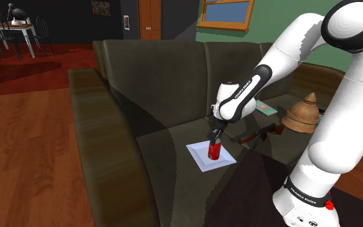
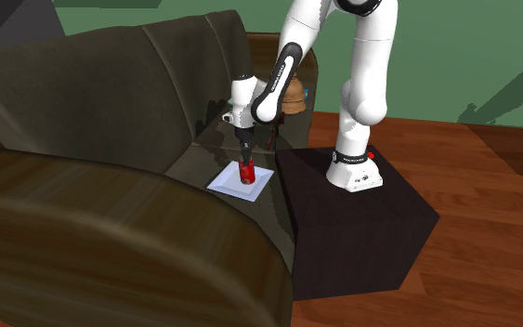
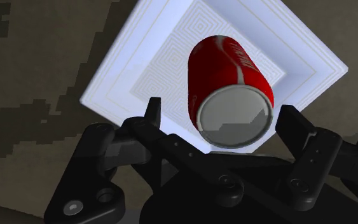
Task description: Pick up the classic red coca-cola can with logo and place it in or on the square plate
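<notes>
A red cola can (image 1: pixel 214 151) with a silver lid stands upright on the white square plate (image 1: pixel 198 162), which lies on the dark sofa seat. My black gripper (image 1: pixel 215 138) hangs straight above the can, pointing down. In the wrist view the can (image 3: pixel 229 67) sits between the fingers (image 3: pixel 153 109), with a gap on each side, so the gripper (image 3: pixel 222 112) is open and the can rests on the plate (image 3: pixel 142 73) by itself. From the second exterior view the can (image 2: pixel 247 172) stands near the middle of the plate (image 2: pixel 227 184) under the gripper (image 2: pixel 246 158).
The dark sofa (image 1: pixel 128 97) has a high back and a broad armrest (image 1: pixel 102 142) on the shoulder view's left. A brown bell-shaped object (image 1: pixel 304 113), a toy rifle (image 1: pixel 260 134) and a teal book (image 1: pixel 268 109) lie on the seat beyond the plate. My black stand (image 1: pixel 257 197) touches the sofa front.
</notes>
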Available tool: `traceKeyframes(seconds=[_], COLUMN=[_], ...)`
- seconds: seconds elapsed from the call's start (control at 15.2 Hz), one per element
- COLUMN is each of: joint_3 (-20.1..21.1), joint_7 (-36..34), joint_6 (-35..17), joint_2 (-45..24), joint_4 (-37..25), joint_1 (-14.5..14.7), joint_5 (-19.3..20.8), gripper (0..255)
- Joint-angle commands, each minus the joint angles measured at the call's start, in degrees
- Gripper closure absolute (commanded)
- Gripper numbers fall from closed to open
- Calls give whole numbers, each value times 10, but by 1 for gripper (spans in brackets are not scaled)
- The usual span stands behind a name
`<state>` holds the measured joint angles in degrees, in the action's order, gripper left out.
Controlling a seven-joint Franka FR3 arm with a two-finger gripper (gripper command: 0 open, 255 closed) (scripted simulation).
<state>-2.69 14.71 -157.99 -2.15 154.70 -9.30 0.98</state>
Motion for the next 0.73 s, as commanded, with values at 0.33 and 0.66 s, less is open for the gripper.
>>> traceKeyframes(seconds=[0.33, 0.66], joint_3=[0, 0], joint_7=[-4, -4], joint_6=[90, 90], joint_2=[87, 87], joint_4=[-3, -3], joint_1=[0, 0], joint_5=[5, 5], gripper=[0, 0])
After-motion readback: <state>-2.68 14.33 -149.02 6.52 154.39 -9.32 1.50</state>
